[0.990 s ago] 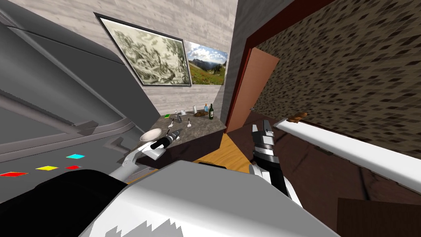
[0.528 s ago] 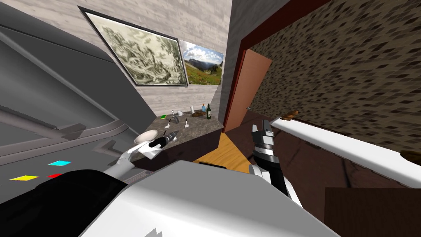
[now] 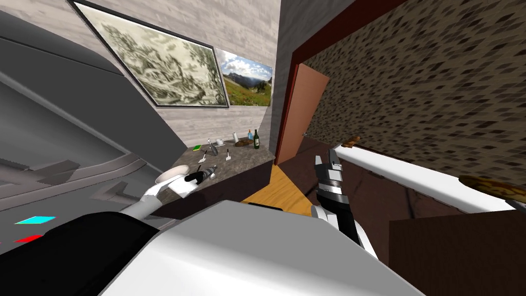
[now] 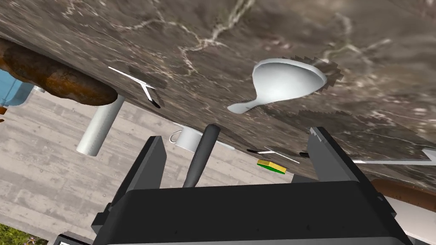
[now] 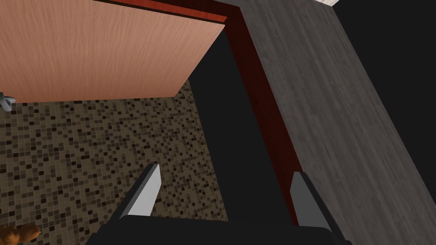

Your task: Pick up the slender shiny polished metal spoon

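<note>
The spoon (image 4: 285, 81), light grey with a rounded bowl and a short tapering handle, lies on the dark marbled countertop (image 4: 204, 34) just beyond my left gripper (image 4: 236, 136). That gripper is open and hovers over the counter's near end (image 3: 209, 172). A dark rod-like thing stands on the counter well beyond its fingers, not gripped. My right gripper (image 3: 327, 163) is open with nothing in it, held ahead of my chest toward the doorway (image 5: 225, 172).
On the counter are black-handled knives (image 4: 136, 83), a white mug (image 4: 187, 138), a green-yellow sponge (image 4: 271, 166), a paper roll (image 4: 100, 125), a brown loaf (image 4: 55, 76), a dark bottle (image 3: 256, 140) and a white bowl (image 3: 169, 174). An open brown door (image 3: 298, 118) and a white ledge (image 3: 411, 177) stand to the right.
The whole head picture has slid left, so I have moved. The left gripper stays over the counter's near end, and the right arm holds its pose.
</note>
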Controlling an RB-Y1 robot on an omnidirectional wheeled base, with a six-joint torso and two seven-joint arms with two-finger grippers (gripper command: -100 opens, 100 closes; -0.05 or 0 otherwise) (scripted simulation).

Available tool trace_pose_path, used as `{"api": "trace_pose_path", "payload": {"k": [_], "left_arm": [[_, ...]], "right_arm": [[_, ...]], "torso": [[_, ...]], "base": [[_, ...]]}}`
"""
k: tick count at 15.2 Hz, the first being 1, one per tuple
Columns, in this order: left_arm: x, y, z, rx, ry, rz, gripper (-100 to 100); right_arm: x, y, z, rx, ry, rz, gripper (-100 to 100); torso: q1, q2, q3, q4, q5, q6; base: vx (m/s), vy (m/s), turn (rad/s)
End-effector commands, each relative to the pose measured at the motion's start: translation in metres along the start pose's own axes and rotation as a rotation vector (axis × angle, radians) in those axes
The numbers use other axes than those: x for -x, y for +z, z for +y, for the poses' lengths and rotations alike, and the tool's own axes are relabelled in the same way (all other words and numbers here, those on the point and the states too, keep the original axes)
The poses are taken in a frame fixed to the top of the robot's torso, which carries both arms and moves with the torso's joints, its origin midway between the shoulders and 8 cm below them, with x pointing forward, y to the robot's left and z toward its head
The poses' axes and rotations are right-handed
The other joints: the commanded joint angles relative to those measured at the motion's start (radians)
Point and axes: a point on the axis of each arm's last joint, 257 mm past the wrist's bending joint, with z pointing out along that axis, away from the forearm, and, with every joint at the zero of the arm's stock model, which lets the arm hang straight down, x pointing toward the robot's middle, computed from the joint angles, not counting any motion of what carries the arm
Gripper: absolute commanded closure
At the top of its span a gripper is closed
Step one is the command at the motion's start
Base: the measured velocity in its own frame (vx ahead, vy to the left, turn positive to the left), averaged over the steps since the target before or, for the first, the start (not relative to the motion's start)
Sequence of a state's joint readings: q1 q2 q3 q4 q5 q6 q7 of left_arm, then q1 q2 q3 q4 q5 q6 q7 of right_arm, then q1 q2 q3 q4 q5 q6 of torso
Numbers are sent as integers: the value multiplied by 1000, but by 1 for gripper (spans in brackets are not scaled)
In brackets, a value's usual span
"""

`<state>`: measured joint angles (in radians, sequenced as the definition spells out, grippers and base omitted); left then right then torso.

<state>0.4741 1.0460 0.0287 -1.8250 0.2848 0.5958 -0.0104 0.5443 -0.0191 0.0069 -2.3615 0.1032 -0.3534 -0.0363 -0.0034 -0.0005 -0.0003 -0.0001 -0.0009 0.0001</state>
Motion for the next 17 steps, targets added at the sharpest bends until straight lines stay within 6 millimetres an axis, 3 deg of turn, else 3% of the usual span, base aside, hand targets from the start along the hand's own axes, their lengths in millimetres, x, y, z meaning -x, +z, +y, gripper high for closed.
{"api": "trace_pose_path", "payload": {"k": [1, 7, 8, 12, 13, 14, 17], "left_arm": [[4, 0, 19, 58, 16, 0, -100], [10, -2, 68, 201, 47, 9, -100], [10, -1, 56, 171, 42, 5, -100], [3, 9, 76, 189, 27, 1, -100], [4, 6, 73, 188, 30, 2, -100], [4, 6, 73, 187, 30, 2, 100], [5, 6, 75, 191, 31, 1, 100]], "right_arm": [[0, 0, 0, 0, 0, 0, 0], [0, 0, 0, 0, 0, 0, 0], [0, 0, 0, 0, 0, 0, 0], [0, 0, 0, 0, 0, 0, 0], [0, 0, 0, 0, 0, 0, 0], [0, 0, 0, 0, 0, 0, 0], [0, 0, 0, 0, 0, 0, 0]], "torso": [[0, 0, 0, 0, 0, 0], [0, 0, 0, 0, 0, 0], [0, 0, 0, 0, 0, 0], [6, -1, -1, 0, 1, 0], [7, -1, -1, 0, 2, 0], [6, -1, -1, 0, 2, 0], [4, -1, 0, 0, 2, 2]], "base": [[8, -42, -79], [13, -46, -96], [10, -28, -33], [26, 31, -67], [19, 29, -24], [7, 11, -2], [0, 5, 13]]}}
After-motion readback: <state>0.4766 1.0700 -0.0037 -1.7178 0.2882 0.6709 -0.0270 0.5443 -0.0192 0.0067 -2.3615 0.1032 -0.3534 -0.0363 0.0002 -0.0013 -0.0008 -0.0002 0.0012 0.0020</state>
